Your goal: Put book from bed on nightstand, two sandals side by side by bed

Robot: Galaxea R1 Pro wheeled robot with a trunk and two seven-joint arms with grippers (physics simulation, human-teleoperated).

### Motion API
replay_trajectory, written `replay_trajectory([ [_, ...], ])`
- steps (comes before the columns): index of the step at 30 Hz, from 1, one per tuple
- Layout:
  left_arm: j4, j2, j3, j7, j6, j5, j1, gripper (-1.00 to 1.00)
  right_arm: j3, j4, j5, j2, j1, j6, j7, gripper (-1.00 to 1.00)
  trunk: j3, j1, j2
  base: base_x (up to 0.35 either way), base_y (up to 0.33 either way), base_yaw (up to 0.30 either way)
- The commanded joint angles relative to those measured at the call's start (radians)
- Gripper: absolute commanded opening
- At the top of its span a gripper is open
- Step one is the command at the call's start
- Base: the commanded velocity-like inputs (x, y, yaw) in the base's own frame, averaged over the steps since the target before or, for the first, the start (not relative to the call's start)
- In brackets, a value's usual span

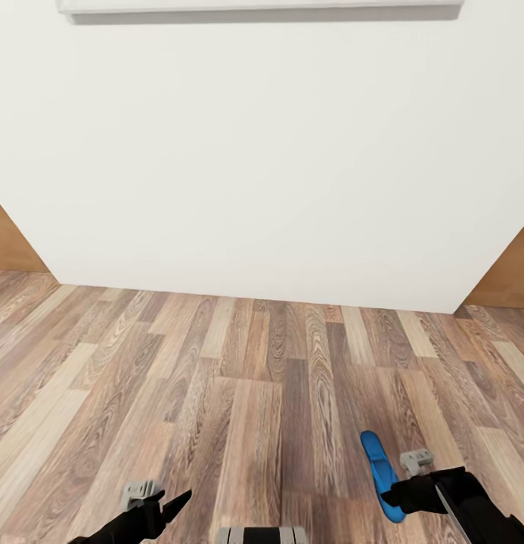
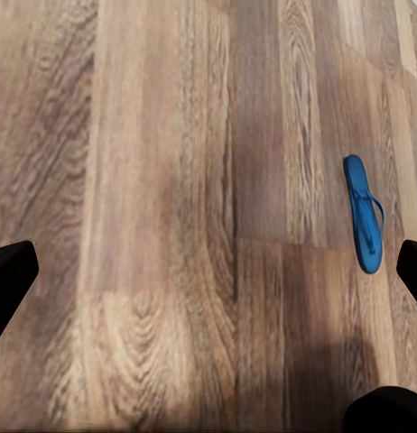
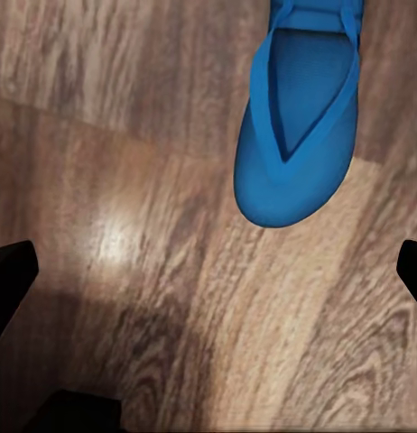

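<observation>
One blue sandal lies flat on the wood-plank floor just beside the right gripper – its wrist view shows the strap and wide-apart fingers, while the left gripper, also spread wide, sees it from afar.

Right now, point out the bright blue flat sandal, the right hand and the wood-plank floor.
bright blue flat sandal (image 3: pixel 294 135): right wrist view, on its footbed.
right hand (image 1: pixel 398 495): head view, at its black fingertips beside the sandal.
wood-plank floor (image 1: pixel 216 393): head view, on a bare plank.
</observation>
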Motion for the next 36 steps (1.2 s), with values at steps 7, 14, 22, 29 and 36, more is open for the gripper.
replay_trajectory([
  [7, 0.0, 0.0, 0.001, -0.002, 0.009, 0.008, 0.0, 1.0, -0.002, -0.001, 0.017, 0.0, 0.0, 0.0, 0.007, 1.0, -0.028, 0.003, -0.002, 0.0, 0.0, 0.0],
  [14, 0.0, 0.0, 0.002, -0.002, 0.009, 0.008, 0.0, 1.0, -0.002, -0.002, 0.017, 0.001, 0.0, -0.001, 0.004, 1.0, -0.055, 0.006, -0.004, 0.0, 0.0, 0.0],
  [22, 0.001, 0.0, 0.001, -0.002, 0.009, 0.009, 0.0, 1.0, -0.007, -0.002, 0.014, 0.009, 0.0, -0.144, 0.002, 1.0, -0.086, 0.01, -0.005, 0.0, 0.0, 0.0],
  [29, 0.001, -0.001, 0.001, -0.002, 0.009, 0.008, 0.0, 1.0, -0.009, -0.002, 0.01, 0.009, 0.0, -0.191, 0.002, 1.0, -0.113, 0.013, -0.007, 0.0, 0.0, 0.0],
  [36, 0.001, -0.001, 0.002, -0.002, 0.009, 0.009, 0.0, 1.0, -0.01, -0.001, 0.008, 0.009, 0.0, -0.196, 0.002, 1.0, -0.121, 0.014, -0.008, 0.0, 0.0, 0.0],
])
